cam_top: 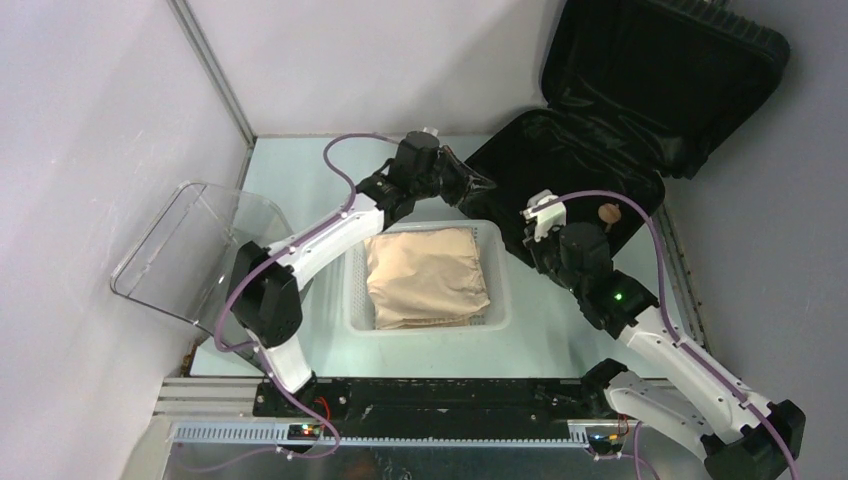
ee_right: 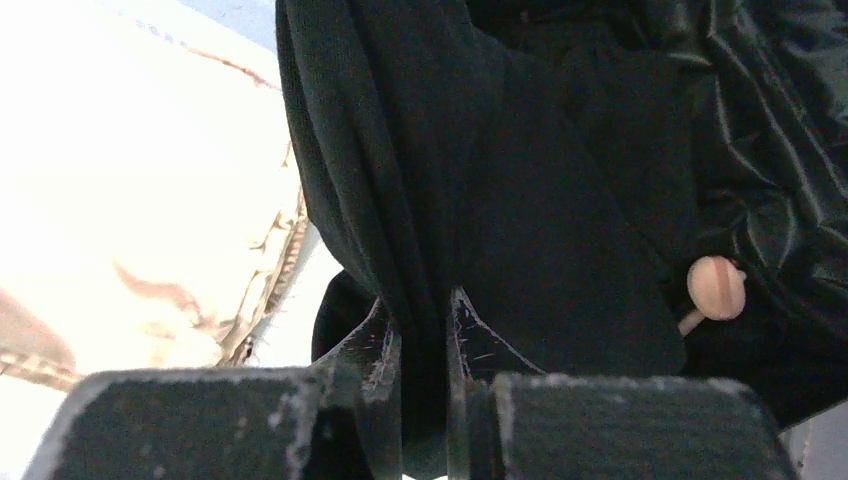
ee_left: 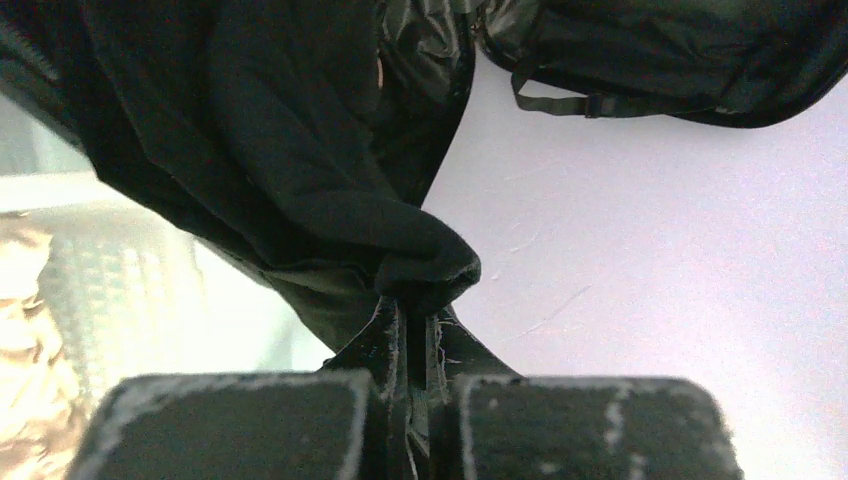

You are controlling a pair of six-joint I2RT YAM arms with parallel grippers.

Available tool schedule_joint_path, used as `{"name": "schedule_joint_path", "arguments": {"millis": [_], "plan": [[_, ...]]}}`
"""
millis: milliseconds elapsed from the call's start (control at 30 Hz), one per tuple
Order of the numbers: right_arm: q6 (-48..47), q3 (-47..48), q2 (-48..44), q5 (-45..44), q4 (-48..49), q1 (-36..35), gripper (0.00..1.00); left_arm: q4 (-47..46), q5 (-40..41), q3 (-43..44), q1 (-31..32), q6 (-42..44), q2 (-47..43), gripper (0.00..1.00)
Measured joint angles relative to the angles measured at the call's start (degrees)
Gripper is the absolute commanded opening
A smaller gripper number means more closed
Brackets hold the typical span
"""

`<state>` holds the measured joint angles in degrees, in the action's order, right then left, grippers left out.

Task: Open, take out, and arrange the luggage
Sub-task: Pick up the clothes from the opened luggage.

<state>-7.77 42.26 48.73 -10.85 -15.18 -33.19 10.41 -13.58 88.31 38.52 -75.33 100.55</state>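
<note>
The luggage lies open at the back right, its lid leaning on the wall and its black lining showing. A black garment hangs over the suitcase's near-left edge, between both grippers. My left gripper is shut on a bunched fold of it, at the suitcase's left corner. My right gripper is shut on another fold of the black garment, at the suitcase's front edge, beside the basket.
A white perforated basket in the middle of the table holds a folded beige garment. A clear plastic cover stands at the left. A small pinkish round-headed piece lies in the suitcase. Walls close in the left and back.
</note>
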Motion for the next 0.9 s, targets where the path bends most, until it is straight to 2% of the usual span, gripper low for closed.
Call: {"name": "schedule_joint_path", "arguments": {"millis": [267,900], "plan": [[1.1,1.2,-0.3,0.1,-4.3,-2.7,0.0,-1.2,-0.6,-6.1,-0.1,2.1,-4.0,0.0],[5.0,7.8,-0.7,3.0,-9.3,-4.2,0.0,-0.5,-4.7,-4.2,-1.5,9.0,-6.7,0.0]]}}
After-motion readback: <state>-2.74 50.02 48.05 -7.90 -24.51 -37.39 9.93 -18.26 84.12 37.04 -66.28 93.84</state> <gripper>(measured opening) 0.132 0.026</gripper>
